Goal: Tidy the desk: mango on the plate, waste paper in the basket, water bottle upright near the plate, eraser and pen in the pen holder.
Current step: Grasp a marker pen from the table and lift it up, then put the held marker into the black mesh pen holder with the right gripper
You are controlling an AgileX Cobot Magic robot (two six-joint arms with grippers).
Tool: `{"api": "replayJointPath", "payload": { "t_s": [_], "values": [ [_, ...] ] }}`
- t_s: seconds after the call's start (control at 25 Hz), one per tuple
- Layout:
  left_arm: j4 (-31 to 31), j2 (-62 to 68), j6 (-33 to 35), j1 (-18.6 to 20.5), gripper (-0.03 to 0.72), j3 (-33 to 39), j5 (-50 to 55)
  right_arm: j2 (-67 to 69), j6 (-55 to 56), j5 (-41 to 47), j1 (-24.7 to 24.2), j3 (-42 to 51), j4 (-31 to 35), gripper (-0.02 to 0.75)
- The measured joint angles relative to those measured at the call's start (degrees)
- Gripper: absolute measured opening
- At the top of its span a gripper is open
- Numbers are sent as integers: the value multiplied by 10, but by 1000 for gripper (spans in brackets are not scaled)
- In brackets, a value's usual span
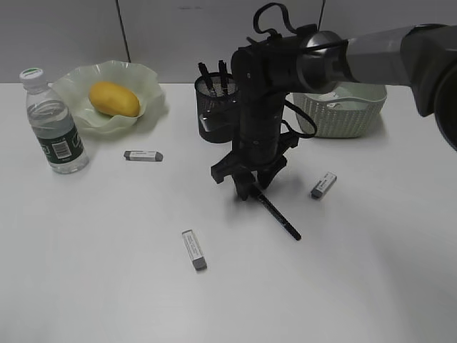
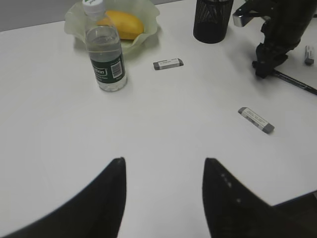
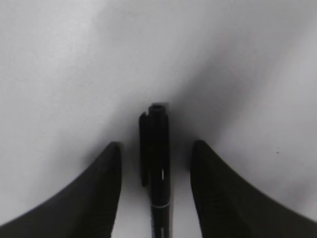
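The black pen (image 1: 282, 218) lies on the white desk (image 1: 107, 271). My right gripper (image 1: 250, 189) points down over its upper end. In the right wrist view the open fingers (image 3: 156, 144) straddle the pen (image 3: 157, 168) with a gap on each side. The mango (image 1: 114, 98) lies in the green plate (image 1: 146, 78). The water bottle (image 1: 56, 128) stands upright beside it. Three erasers lie loose: left (image 1: 143, 155), front (image 1: 193, 249), right (image 1: 323, 185). The black pen holder (image 1: 214, 114) stands behind my right arm. My left gripper (image 2: 163, 161) is open and empty. White waste paper shows in the basket.
The pale green basket (image 1: 343, 114) stands at the back right, partly behind the right arm. The pen holder has a few dark pens in it. The left wrist view shows the bottle (image 2: 106, 59), three erasers (image 2: 168, 63) (image 2: 256, 119) and the right arm (image 2: 277, 34).
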Motion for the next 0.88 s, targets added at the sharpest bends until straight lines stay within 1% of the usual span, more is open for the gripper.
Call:
{"api": "replayJointPath", "payload": {
  "t_s": [0.08, 0.24, 0.28, 0.44, 0.6, 0.76, 0.88],
  "values": [
    [0, 0, 0, 0, 382, 0, 0, 1, 1, 0, 0, 0, -3, 331],
    [0, 0, 0, 0, 382, 0, 0, 1, 4, 3, 0, -1, -14, 173],
    [0, 0, 0, 0, 382, 0, 0, 1, 4, 6, 0, -2, -16, 149],
    [0, 0, 0, 0, 382, 0, 0, -5, 4, 10, 1, -2, -25, 148],
    [0, 0, 0, 0, 382, 0, 0, -40, 4, 8, 3, -17, -30, 148],
    [0, 0, 0, 0, 382, 0, 0, -86, 5, -42, 3, -54, -30, 147],
    [0, 0, 0, 0, 381, 0, 0, -109, 6, -109, 3, -84, -32, 147]
  ]
}}
